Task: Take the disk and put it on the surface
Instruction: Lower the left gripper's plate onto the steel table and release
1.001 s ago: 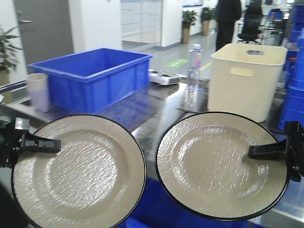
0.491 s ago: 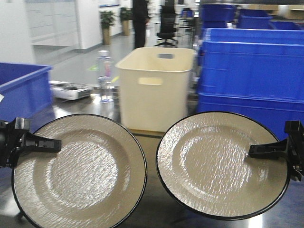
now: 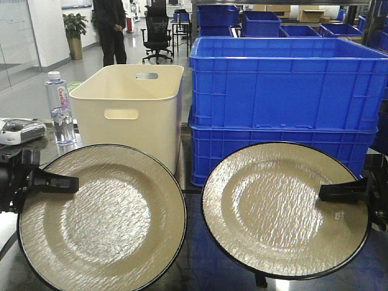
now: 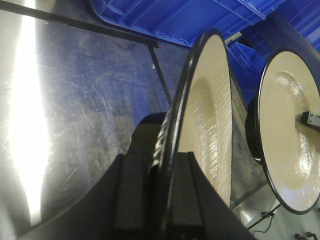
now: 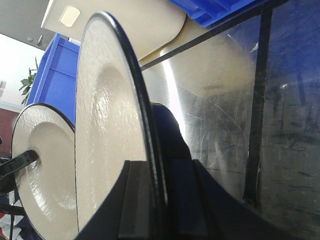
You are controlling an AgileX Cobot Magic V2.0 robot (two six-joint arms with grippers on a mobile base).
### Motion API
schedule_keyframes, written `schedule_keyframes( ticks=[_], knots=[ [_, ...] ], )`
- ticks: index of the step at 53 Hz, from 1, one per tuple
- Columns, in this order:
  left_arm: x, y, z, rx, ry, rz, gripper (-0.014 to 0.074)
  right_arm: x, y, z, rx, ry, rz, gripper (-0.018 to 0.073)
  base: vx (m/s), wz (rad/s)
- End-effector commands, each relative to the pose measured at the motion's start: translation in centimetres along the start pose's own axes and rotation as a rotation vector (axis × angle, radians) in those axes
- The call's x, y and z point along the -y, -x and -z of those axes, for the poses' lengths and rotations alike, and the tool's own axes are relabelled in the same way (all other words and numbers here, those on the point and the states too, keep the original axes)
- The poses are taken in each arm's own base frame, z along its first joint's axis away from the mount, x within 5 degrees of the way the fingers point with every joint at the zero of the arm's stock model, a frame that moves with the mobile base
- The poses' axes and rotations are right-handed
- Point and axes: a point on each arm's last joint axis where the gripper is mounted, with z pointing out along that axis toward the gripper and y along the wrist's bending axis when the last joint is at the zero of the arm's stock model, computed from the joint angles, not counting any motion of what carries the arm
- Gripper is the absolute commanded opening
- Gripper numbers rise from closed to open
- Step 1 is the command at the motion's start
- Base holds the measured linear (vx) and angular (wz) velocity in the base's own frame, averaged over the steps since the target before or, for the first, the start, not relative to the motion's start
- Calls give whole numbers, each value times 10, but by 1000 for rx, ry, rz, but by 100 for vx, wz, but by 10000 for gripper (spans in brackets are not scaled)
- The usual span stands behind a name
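Beige left disk [image 3: 103, 218] sat lower left in front view, rim clamped by left end effector [image 3: 71, 183]; right disk [image 3: 285, 209] lower right, pinched by right end effector [image 3: 322, 194]. Left wrist view: left disk edge-on between fingers [image 4: 132, 200], glossy grey bench [image 4: 75, 100] behind. Right wrist view: right disk likewise.
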Motion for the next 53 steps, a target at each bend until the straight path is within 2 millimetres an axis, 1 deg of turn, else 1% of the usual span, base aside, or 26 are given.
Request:
schedule_keyframes(
  ticks=[1,48,53],
  knots=[
    [30,10,14,104,-114,7,-1,-29,6,11,73,134,-1,-9,2,-6],
    [31,9,14,88,-132,9,-1,-30,7,11,84,145,-10,-9,0,0],
    [31,8,10,78,-134,-17,-1,-31,8,12,100,156,-18,-9,0,0]
  ],
)
